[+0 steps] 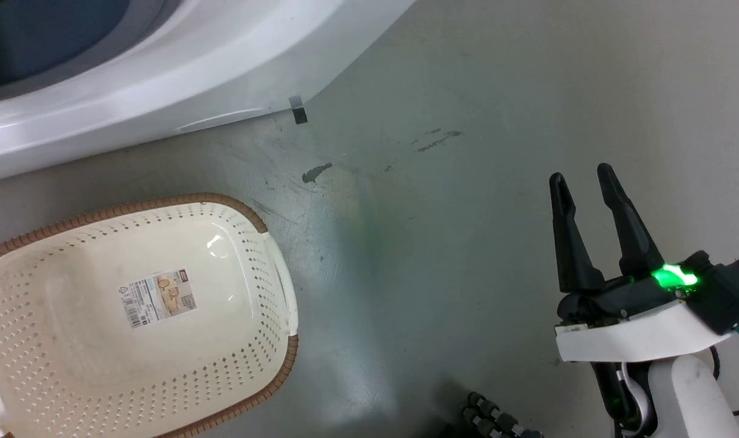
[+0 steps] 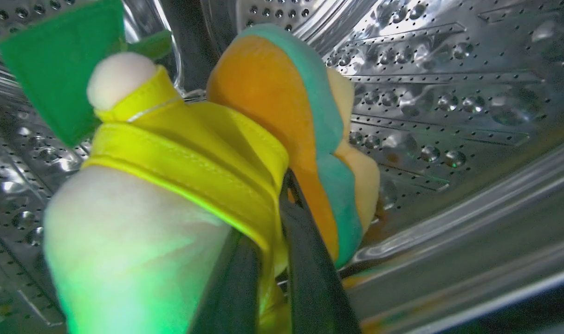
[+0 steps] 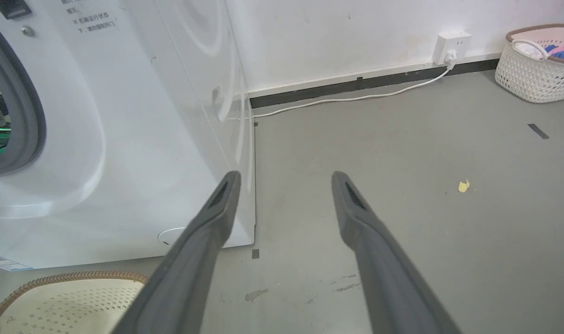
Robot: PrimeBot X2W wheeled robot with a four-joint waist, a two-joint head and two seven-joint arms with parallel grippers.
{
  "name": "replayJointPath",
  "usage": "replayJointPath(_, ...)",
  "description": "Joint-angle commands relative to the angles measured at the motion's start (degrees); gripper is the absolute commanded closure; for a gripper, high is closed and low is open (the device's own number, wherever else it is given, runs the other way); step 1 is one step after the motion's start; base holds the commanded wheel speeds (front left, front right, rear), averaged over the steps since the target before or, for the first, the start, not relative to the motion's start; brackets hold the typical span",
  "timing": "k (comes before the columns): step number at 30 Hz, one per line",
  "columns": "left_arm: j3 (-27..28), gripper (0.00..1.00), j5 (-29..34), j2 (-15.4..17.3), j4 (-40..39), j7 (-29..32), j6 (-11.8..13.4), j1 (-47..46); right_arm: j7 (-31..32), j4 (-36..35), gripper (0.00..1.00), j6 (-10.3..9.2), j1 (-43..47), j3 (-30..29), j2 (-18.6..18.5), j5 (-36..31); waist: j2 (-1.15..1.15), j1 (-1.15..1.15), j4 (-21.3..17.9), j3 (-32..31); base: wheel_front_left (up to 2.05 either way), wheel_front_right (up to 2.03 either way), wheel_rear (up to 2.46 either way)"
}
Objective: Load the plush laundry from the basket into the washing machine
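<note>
While left fingers (image 2: 309,260) pinch it, plush laundry (image 2: 193,153), yellow garment, orange-green layers

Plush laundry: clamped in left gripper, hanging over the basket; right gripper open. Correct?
No. The plush laundry is not over the basket: the left wrist view shows it inside the washing machine drum, clamped in the left gripper. The right gripper is open.

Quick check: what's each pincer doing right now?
Left pincer: shut on the plush laundry, inside the washing machine drum.
Right pincer: open, holding nothing.
</note>
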Motion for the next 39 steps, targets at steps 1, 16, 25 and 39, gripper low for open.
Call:
replayJointPath(1,-0.63,1.0,-0.01,0.4,0.66,-0.99,-0.18,-1.21,-0.26,0.18,0.0,-0.04,-1.01,-0.27,-0.08,0.08,0.0,-0.01,0.3,-0.33,0.0,0.0,0.0)
replayJointPath(16,-2.65,0.0,-2.56,-4.52,8.67,-15.78,0.35,9.71,-0.26,0.34,0.0,-0.04,0.52,-3.4,-0.08,-5.27,0.0,-0.01,5.11,-13.8,0.0,0.0,0.0)
replayJointPath(25,-2.68,0.0,-6.56,-11.7,6.81,-23.97,2.08,24.14,-0.26,0.84,0.0,-0.04,5.22,-4.49,-0.08,-10.25,0.0,-0.01,11.38,-26.94,0.0,0.0,0.0)
replayJointPath(39,-0.16,0.0,-10.64,-21.78,-20.82,-25.91,8.48,53.19,-0.26,1.1,0.0,-0.04,12.24,-4.48,-0.08,-12.82,0.0,-0.01,18.88,-39.54,0.0,0.0,0.0)
